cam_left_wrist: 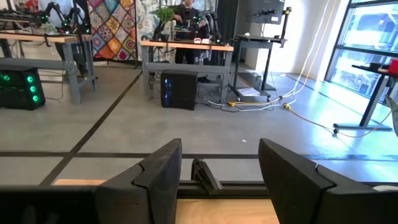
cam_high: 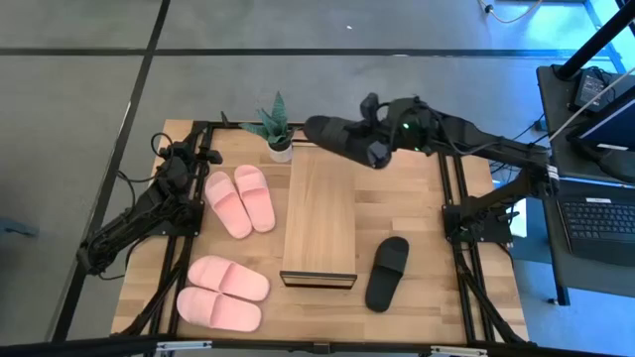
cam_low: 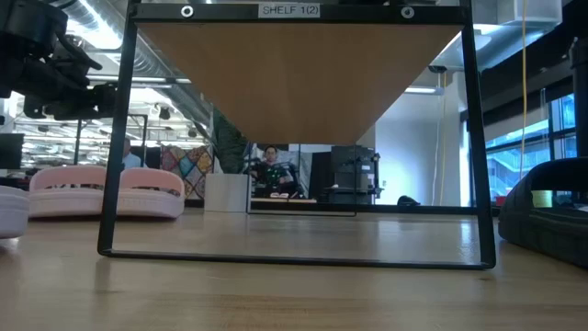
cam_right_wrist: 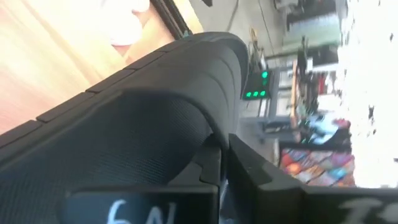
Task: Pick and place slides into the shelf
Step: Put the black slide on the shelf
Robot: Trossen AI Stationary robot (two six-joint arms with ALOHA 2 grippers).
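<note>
**A:** so where was everything at that point?

**B:** right gripper (cam_high: 375,151) was clenched on a black slide (cam_high: 342,137), carrying it in the air over the far end of the shelf (cam_high: 319,213). In the right wrist view the slide's (cam_right_wrist: 155,106) ribbed sole filled most of the picture, pinched between the fingers (cam_right_wrist: 249,171)

**A:** and the other black one?

**B:** second black slide (cam_high: 387,273) lay flat on the table (cam_high: 417,198), just beside the shelf's right side, toward the near edge

**A:** pink ones?

**B:** all four on the table left of the shelf. One pink pair (cam_high: 241,199) side by side toward the far left corner, the other pink pair (cam_high: 224,292) near the near left corner. Nothing under the shelf in the low view

**A:** left arm?

**B:** left gripper (cam_high: 206,156) waited at the far left corner of the table, fingers (cam_left_wrist: 158,174) spread apart, nothing between them. Small potted plant (cam_high: 276,127) sat at the far edge by the shelf
</note>
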